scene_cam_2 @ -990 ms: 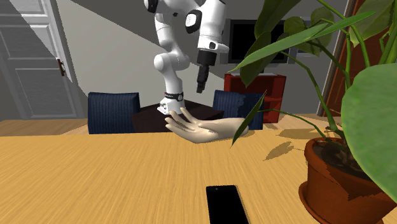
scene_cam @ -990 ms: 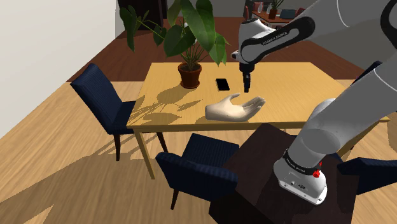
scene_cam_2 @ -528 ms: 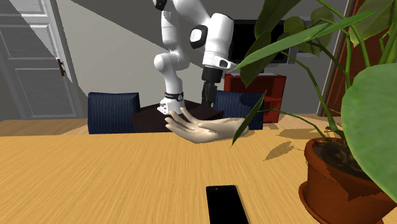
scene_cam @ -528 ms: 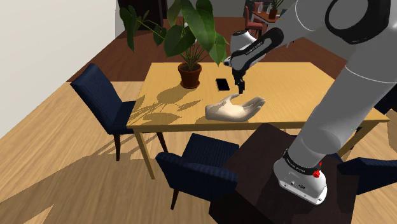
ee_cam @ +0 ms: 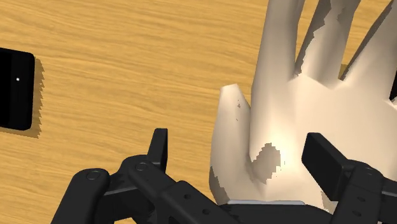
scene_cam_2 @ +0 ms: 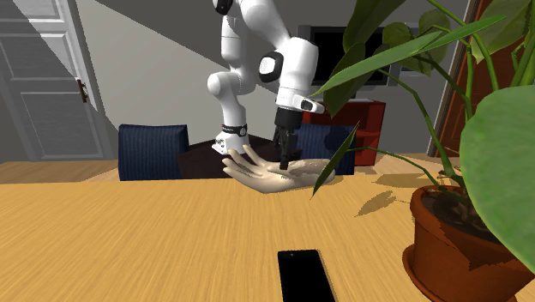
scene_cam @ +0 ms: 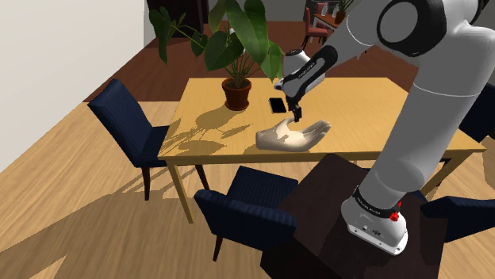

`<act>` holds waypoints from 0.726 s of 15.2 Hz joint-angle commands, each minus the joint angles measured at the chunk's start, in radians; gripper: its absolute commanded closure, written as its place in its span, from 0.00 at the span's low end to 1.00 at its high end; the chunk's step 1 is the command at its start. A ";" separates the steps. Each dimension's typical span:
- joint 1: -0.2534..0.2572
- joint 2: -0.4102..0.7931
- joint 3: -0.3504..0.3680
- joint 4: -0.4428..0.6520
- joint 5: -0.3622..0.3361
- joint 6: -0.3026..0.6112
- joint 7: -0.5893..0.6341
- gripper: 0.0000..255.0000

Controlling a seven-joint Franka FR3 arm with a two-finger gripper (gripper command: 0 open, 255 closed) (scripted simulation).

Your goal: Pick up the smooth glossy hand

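Descent onto the smooth, glossy, cream-coloured model hand [scene_cam: 289,136], which lies, palm apparently up, near the edge of the light wooden table [scene_cam: 357,103] closest to my base, its fingers toward the shoulder view's right. My all-black two-finger claw [ee_cam: 238,143] points down and stands wide: one finger hangs over bare wood just outside the thumb and the other over the palm, so the thumb-side edge sits between them. I judge that part narrow enough to clasp. Neither finger grips the hand yet, so nothing is held. The flat black rectangular phone [ee_cam: 16,89] and the broad-leaved green plant in its brown pot [scene_cam: 236,93] lie farther across the table, apart from my path. Compared with one second ago, my claw has dropped from well above the hand down to it and shifted toward the thumb; hand, phone and pot have not moved
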 commanded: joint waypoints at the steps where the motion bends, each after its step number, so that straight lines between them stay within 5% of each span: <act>1: -0.004 0.032 0.000 -0.005 0.005 0.038 0.000 0.00; 3: -0.004 0.032 0.000 -0.005 0.005 0.038 0.000 0.00; 4: -0.004 0.031 0.000 -0.006 0.005 0.037 0.000 1.00; 11: -0.004 0.030 0.000 -0.006 0.005 0.037 -0.001 1.00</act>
